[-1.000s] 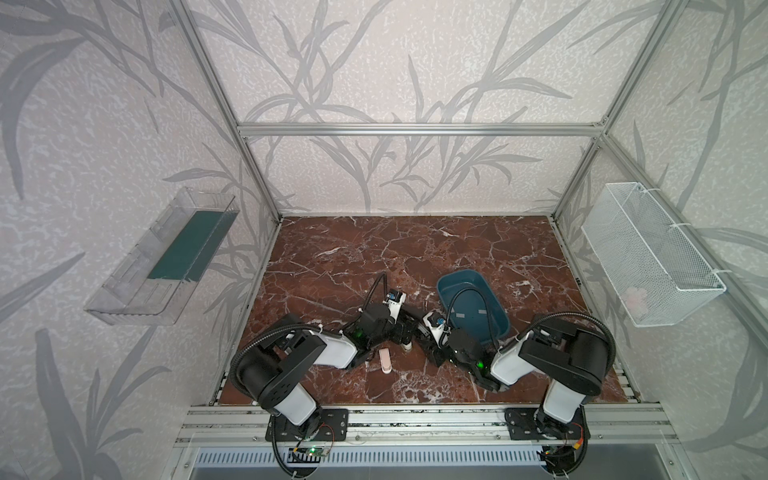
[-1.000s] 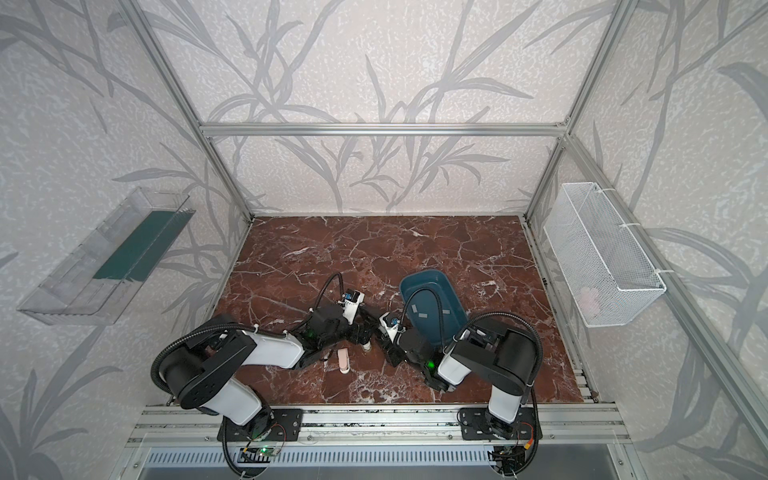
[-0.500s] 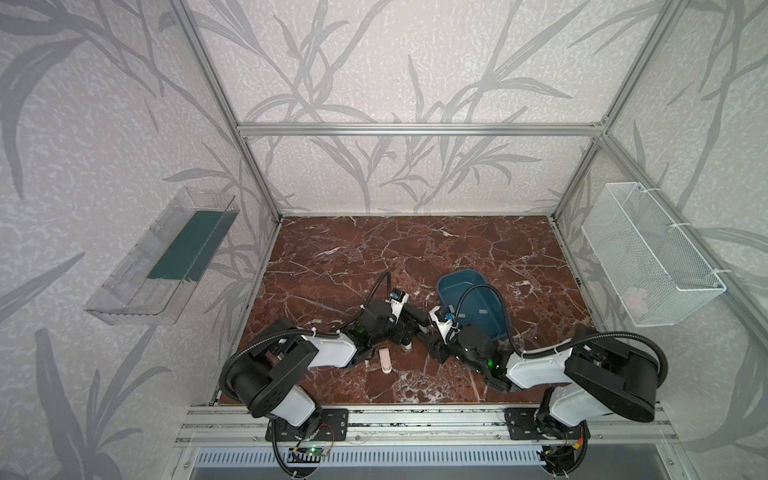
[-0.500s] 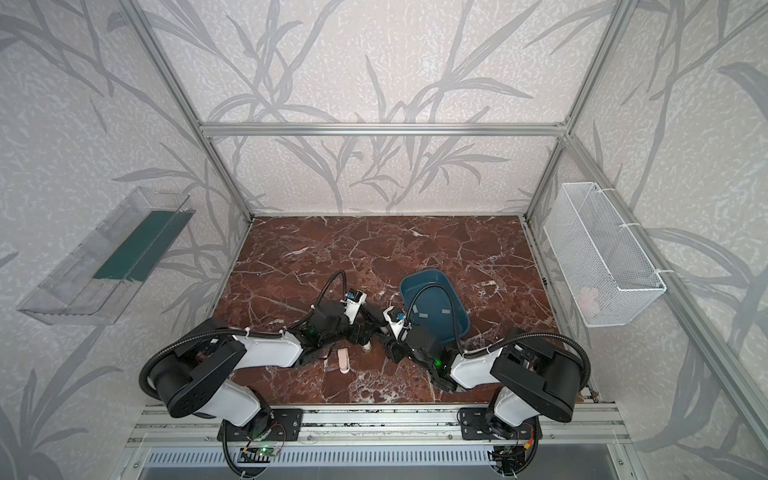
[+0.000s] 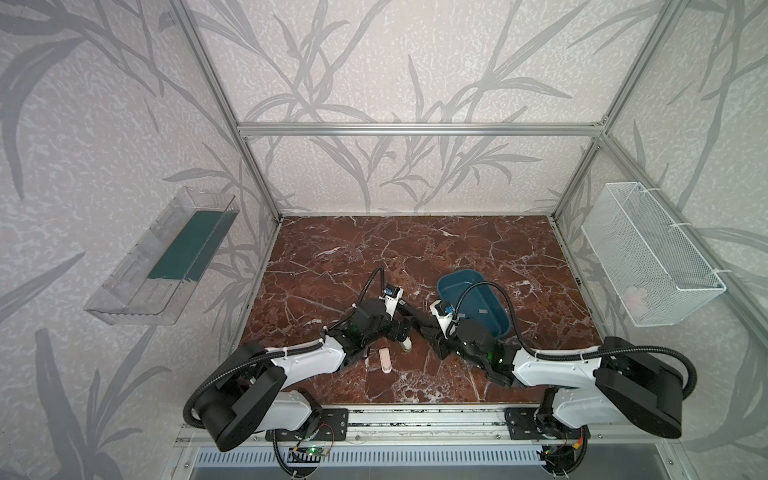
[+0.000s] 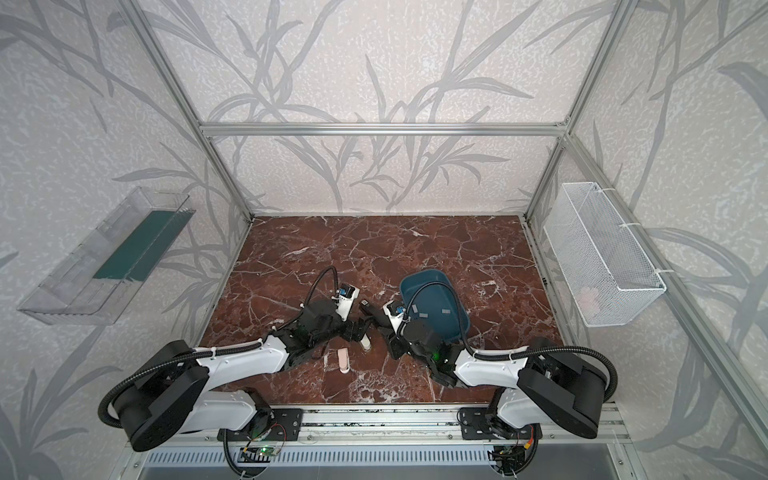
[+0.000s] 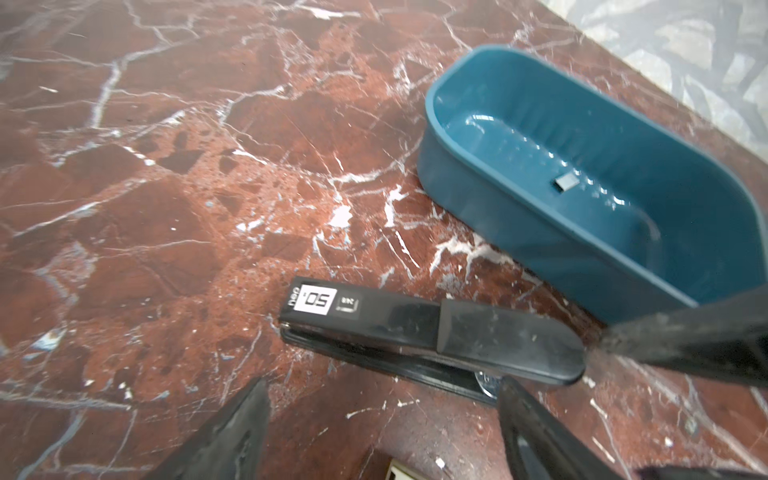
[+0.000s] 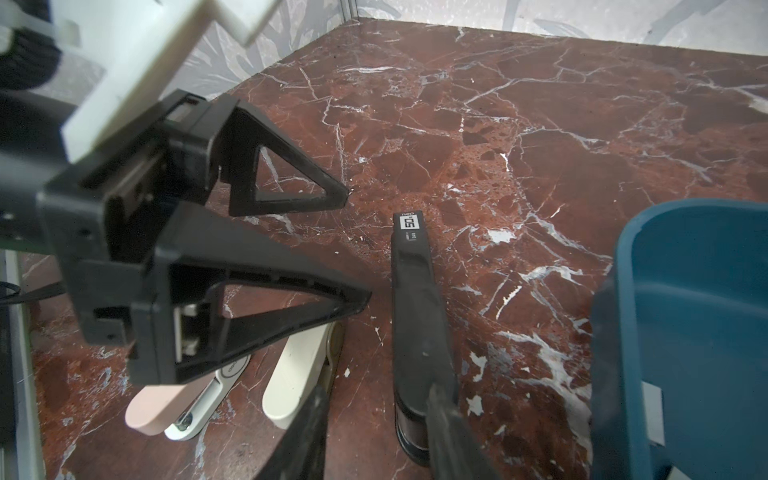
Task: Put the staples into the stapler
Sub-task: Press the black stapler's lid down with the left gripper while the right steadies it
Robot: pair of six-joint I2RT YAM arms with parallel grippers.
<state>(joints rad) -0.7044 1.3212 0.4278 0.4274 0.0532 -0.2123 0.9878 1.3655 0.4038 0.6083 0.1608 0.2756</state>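
Note:
A black stapler [image 8: 419, 307] lies closed on the marble floor, next to a blue tub [image 7: 490, 216]. Grey staples [image 7: 566, 182] lie on the tub's bottom. My right gripper [image 8: 378, 392] stands open at the stapler's rear end: one finger lies over that end, and floor shows between the stapler and the other finger. My left gripper [image 7: 382, 386] is open and low over the floor beside the stapler [image 7: 415, 328], with nothing between its fingers. In both top views the two grippers meet around the stapler [image 5: 415, 313] at the middle front.
A small pink stapler [image 8: 162, 403] and a small cream stapler [image 8: 299, 374] lie just below the left gripper's fingers [image 8: 365, 299]. A wire basket [image 5: 648, 257] hangs on the right wall, a clear shelf [image 5: 166, 257] on the left wall.
My right arm has stretched out low toward the stapler and its jaws have narrowed. The left gripper has stayed open and has hardly moved.

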